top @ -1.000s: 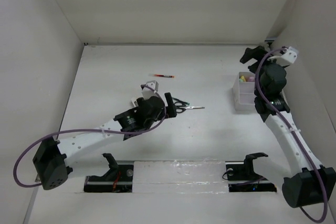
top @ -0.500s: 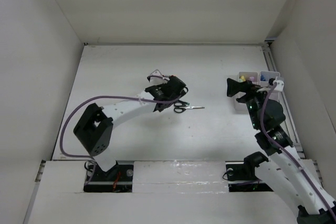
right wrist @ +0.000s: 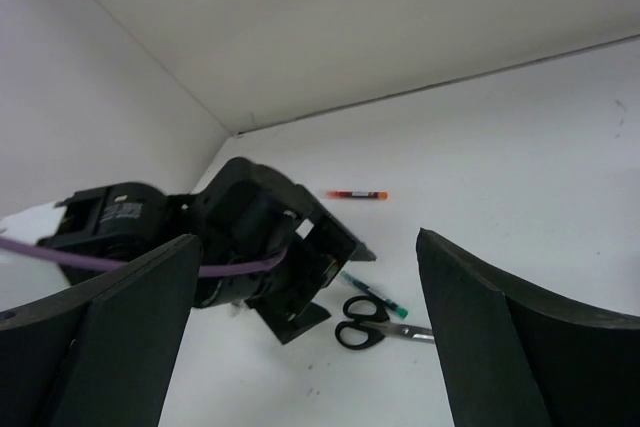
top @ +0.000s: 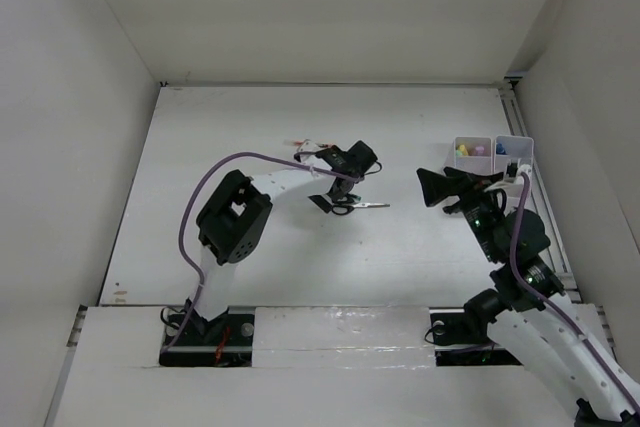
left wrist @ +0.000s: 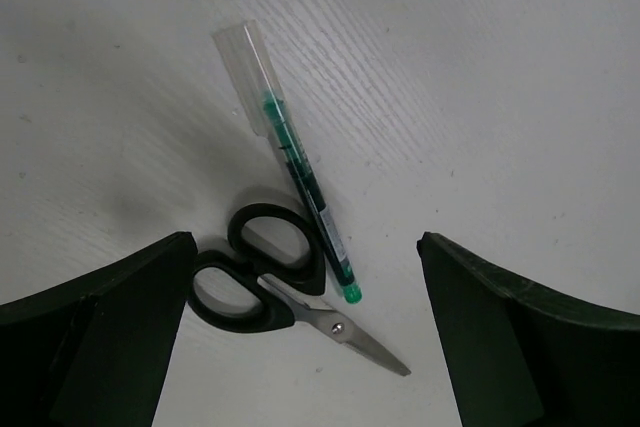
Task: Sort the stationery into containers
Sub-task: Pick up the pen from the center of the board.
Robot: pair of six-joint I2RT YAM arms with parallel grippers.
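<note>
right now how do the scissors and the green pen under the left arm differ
The scissors are broad, with black loop handles and steel blades; the green pen is a thin stick with a clear cap. In the left wrist view the scissors slant shallowly; the green pen runs steeper. Both lie flat on the table, ungripped.

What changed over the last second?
Left pincer shifted farther out, over the scissors, open. Right pincer pulled back from the bins toward the centre, open and empty. Nothing grabbed or dropped. Scissors, red pen and bins stayed put.
</note>
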